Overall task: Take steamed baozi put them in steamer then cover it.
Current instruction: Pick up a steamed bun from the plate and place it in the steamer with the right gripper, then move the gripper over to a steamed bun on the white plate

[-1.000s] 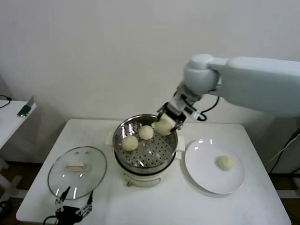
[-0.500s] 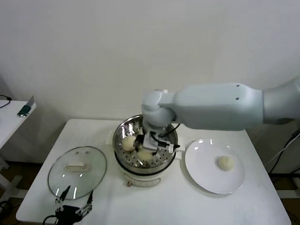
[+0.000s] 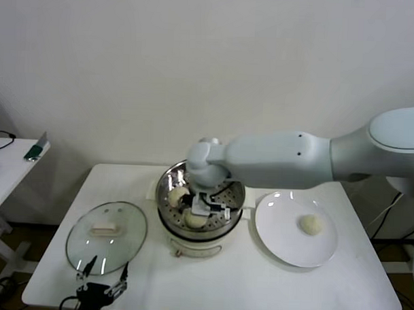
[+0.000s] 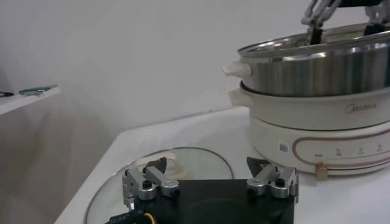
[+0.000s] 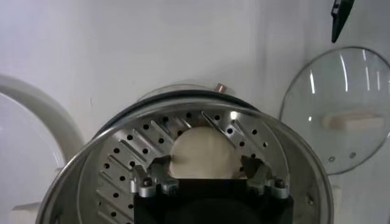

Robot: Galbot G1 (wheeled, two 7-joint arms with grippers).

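A: White wall behind a white counter (image 3: pixel 270 293). What does the head view show?

B: Steamer (image 3: pixel 166 182) at centre; right hand (image 3: pixel 206 208) inside it, beside two steamed baozi (image 3: pixel 178 195). One bun (image 3: pixel 311 224) sits on the plate (image 3: pixel 280 240) at 3 o'clock; cover (image 3: pixel 106 236) at 9 o'clock.

A: Left wrist view?

B: Left hand (image 4: pixel 210 182) spread wide, empty, over the cover (image 4: pixel 189 163).

A: Right wrist view?

B: Right hand (image 5: pixel 207 176) parted, a bun (image 5: pixel 205 152) between its fingers on the steamer floor (image 5: pixel 131 158).

The white pot base (image 4: pixel 317 131) of the steamer bears a faint "Midea" brand mark.
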